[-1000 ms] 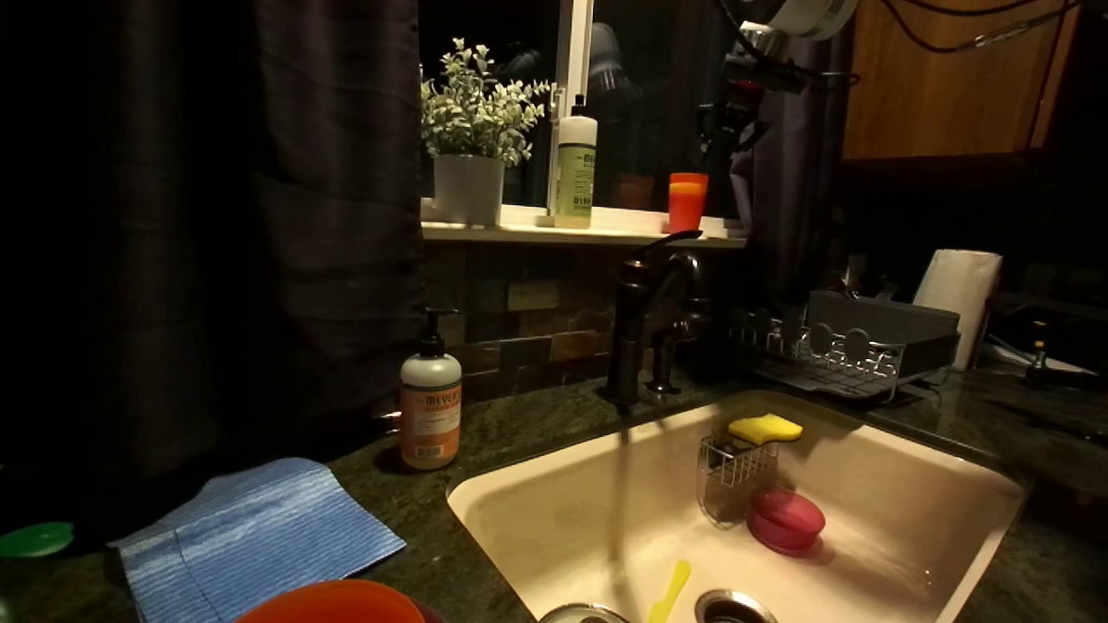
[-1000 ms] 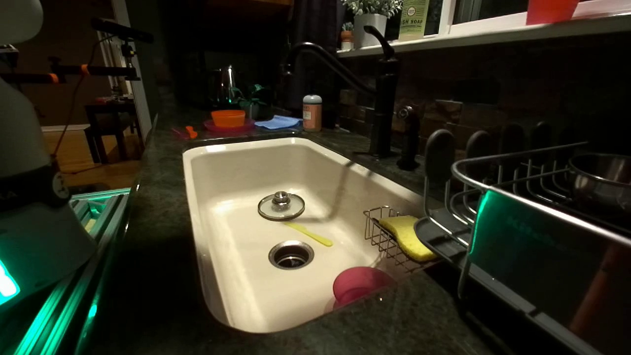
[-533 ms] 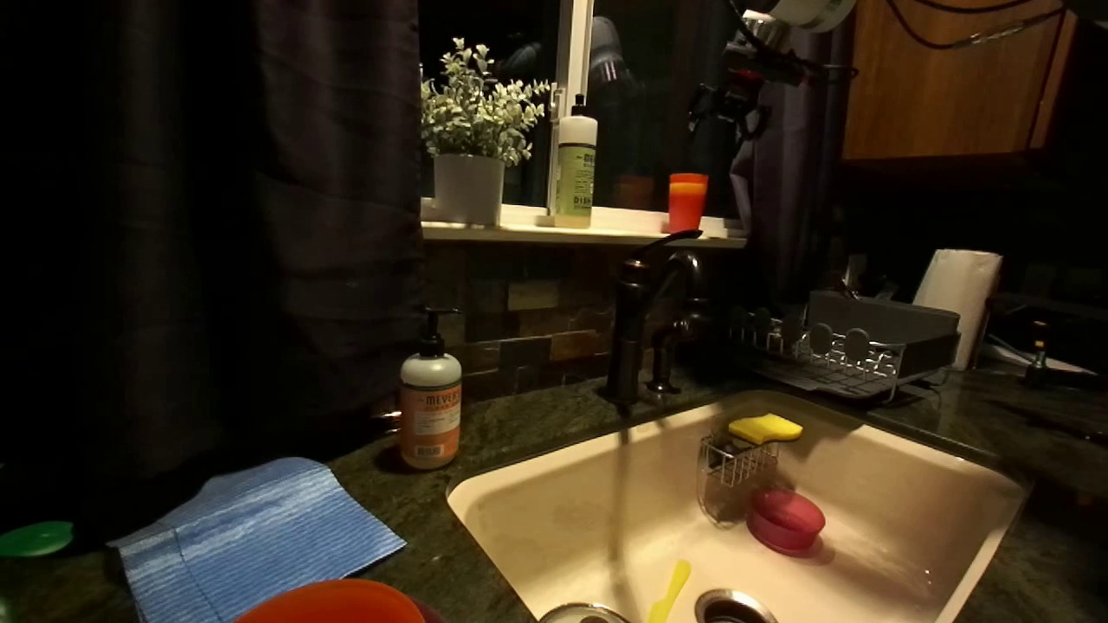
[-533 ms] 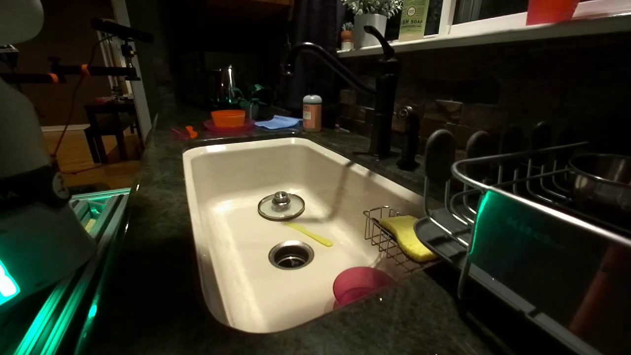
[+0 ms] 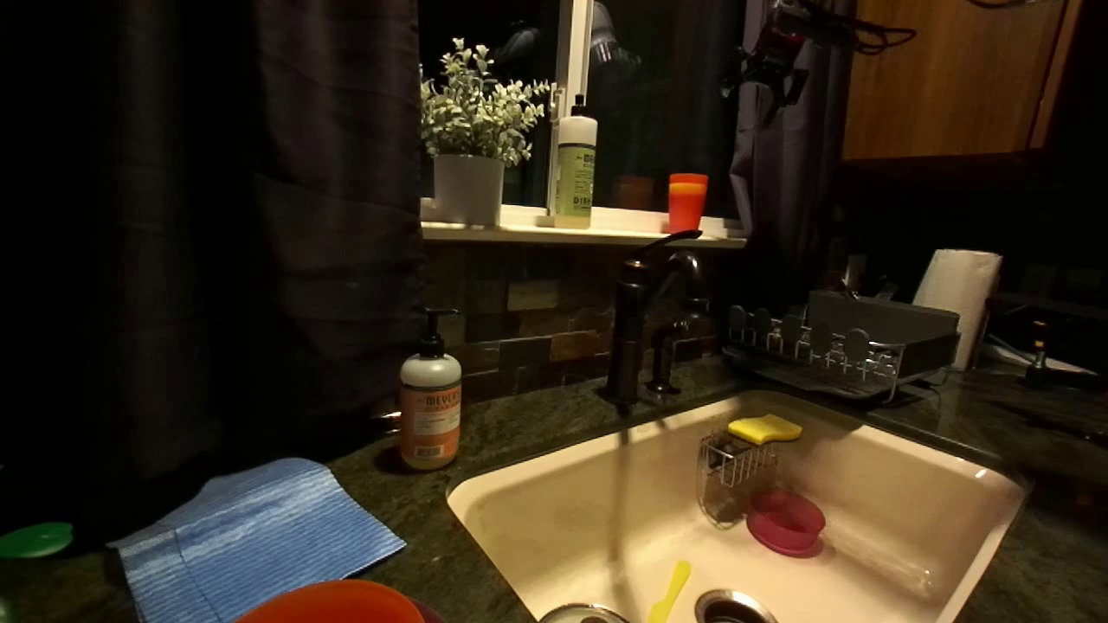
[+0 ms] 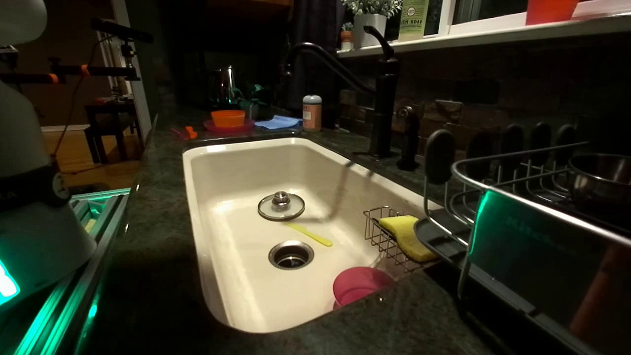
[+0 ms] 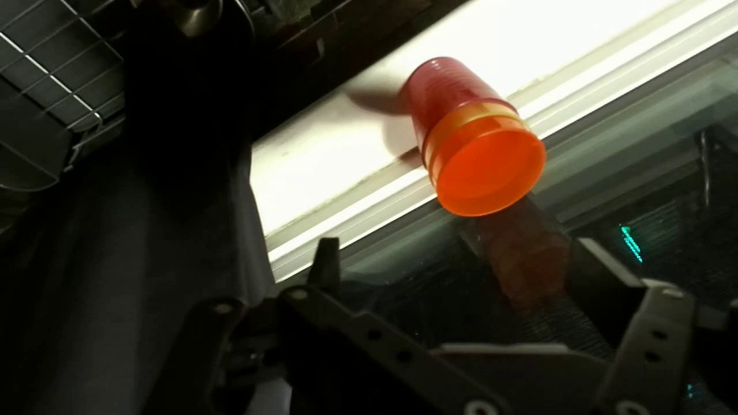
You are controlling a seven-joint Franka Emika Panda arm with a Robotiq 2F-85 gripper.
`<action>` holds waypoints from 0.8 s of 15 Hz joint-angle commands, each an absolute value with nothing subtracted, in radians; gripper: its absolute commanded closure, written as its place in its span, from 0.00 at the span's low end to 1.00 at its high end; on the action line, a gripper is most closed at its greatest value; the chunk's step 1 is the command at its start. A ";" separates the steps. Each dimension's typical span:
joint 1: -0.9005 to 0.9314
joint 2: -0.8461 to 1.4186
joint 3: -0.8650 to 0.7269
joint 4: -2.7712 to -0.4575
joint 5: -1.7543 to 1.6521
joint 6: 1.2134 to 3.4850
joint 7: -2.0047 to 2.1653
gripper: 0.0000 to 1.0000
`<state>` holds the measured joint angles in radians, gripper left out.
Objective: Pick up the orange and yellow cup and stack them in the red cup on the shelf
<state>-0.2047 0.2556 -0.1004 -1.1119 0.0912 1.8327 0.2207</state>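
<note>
Item, one stack (image 5: 688,203) of three tumblers, upright on the shelf (image 7: 323,167): red cup (image 7: 441,86) outermost and bearing the rest, yellow cup (image 7: 468,116) showing as a band above its rim, orange cup (image 7: 490,167) innermost, mouth uppermost. We put the order down to the taper, each wall slipping inside the next and leaving a lip proud, and the place to the task, which wants the stack there. Position: between the shelf's front edge and the edge by the window (image 5: 662,104), toward the end by the curtain (image 5: 792,173) yet apart from it; we list the dish soap bottle (image 5: 576,173) and potted plant (image 5: 467,130) further along, toward the opposite end. Item, one claw (image 7: 458,259), unclenched: fingers spread wide, grasping nothing; the reddish shape between them we take for the stack's reflection (image 7: 527,259) in the glass. We judge the spread suited to letting go, and the clearance useful, since light cups would topple at a knock. Relation: the stack lies ahead of the fingertips, untouched, well apart; in an exterior view the claw hangs higher, against the curtain, with the cups below it and aside, toward the bottle. We reckon the stacking complete
</note>
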 commanded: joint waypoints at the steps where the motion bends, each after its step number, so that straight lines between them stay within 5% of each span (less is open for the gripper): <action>1: -0.226 0.139 -0.101 -1.242 0.106 1.778 0.107 0.00; 8: -0.228 -0.023 -0.102 -1.479 0.098 1.809 0.019 0.00; 12: -0.228 0.013 -0.103 -1.421 0.092 1.780 0.036 0.00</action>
